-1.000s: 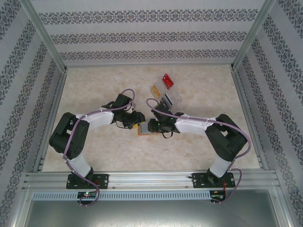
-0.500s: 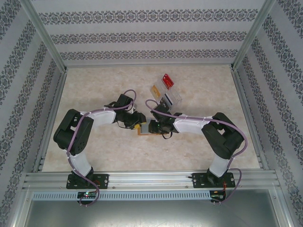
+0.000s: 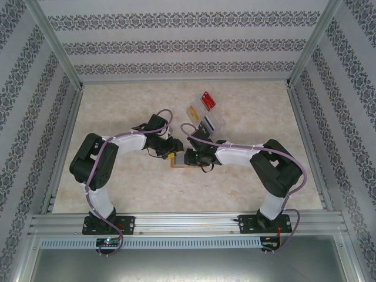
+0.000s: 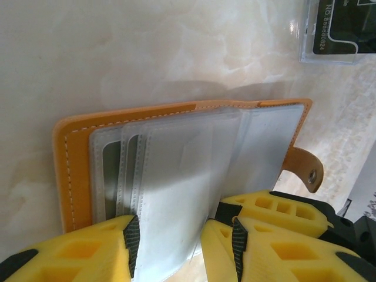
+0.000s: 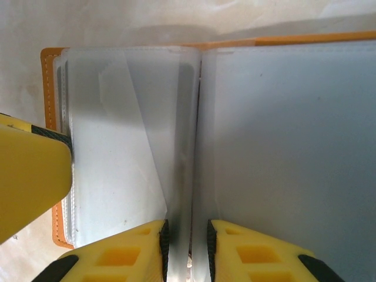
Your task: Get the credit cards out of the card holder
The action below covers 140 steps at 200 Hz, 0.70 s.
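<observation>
Yellow right claw: part open over the grey see-through pocket pages of the small orange-tan bifold card holder. Its fingers stand astride the fold, at 6 o'clock in the right wrist view.
Yellow left claw: spread, astride the loose pages at their 6 o'clock edge. Bare table shows beside one pad, so I judge nothing is clamped.
Card holder: open and flat on the pale marble table, between the two claws at mid-table. Its tan snap tab sticks out at 3 o'clock in the left wrist view.
Pockets: dim darker rectangles show through the pages at 9 o'clock of the holder. I cannot tell whether they are cards.
Clear plastic rectangular tray: at 1 o'clock from the holder, near but apart.
Thin dark grey-black credit cards: at least one lies in the tray.
Small red card: just beside the tray's far end, at about 12 o'clock from it.
Step in hand: leafing through the pages, by my reading. One claw is to lift a page while the other steadies the holder, to get at a pocket that is not yet emptied.
Next move: pinch a page and peel it over without dragging the holder. Then find a card edge at a pocket mouth and take a thin, square pinch on it.
</observation>
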{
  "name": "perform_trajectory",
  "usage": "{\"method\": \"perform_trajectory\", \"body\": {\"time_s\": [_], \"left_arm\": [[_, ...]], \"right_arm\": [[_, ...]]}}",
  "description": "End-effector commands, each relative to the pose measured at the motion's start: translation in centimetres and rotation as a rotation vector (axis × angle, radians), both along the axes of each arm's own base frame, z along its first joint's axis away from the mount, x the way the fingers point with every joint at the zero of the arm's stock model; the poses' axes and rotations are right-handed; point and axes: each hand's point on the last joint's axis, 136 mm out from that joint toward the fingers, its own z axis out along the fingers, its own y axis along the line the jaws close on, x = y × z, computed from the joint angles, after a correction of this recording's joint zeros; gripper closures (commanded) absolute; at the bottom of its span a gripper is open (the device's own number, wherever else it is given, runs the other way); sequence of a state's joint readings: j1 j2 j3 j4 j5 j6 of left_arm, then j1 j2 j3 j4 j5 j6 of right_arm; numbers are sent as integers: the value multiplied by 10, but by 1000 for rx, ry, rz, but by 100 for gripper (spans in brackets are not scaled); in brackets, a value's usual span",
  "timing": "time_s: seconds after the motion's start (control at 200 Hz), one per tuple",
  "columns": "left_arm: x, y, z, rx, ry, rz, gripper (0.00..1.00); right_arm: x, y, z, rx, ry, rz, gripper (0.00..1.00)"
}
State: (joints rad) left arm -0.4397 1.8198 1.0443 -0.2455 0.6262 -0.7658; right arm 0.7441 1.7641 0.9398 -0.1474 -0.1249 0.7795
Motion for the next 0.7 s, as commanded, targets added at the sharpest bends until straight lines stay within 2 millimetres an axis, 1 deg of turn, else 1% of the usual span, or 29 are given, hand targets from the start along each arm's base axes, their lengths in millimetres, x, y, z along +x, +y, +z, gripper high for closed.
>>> {"method": "perform_trajectory", "body": {"time_s": [0.0, 0.145, 0.29, 0.4, 0.515, 0.694], "left_arm": [[-6, 11, 0, 91, -19, -31, 52], [-7, 12, 4, 117, -39, -53, 52], [-10, 3, 0, 100, -28, -85, 54], [-8, -2, 4, 84, -39, -91, 58], [-6, 1, 7, 105, -57, -85, 58], [-3, 10, 21, 150, -108, -75, 59]], "right_arm": [[-9, -17, -24, -59, 61, -25, 74], [-9, -20, -27, -62, 67, -32, 75], [-10, -18, -29, -57, 73, -28, 75], [-11, -18, -30, -58, 75, -28, 75], [-12, -19, -31, -62, 77, -30, 76], [-12, -21, -33, -67, 80, -37, 77]]}}
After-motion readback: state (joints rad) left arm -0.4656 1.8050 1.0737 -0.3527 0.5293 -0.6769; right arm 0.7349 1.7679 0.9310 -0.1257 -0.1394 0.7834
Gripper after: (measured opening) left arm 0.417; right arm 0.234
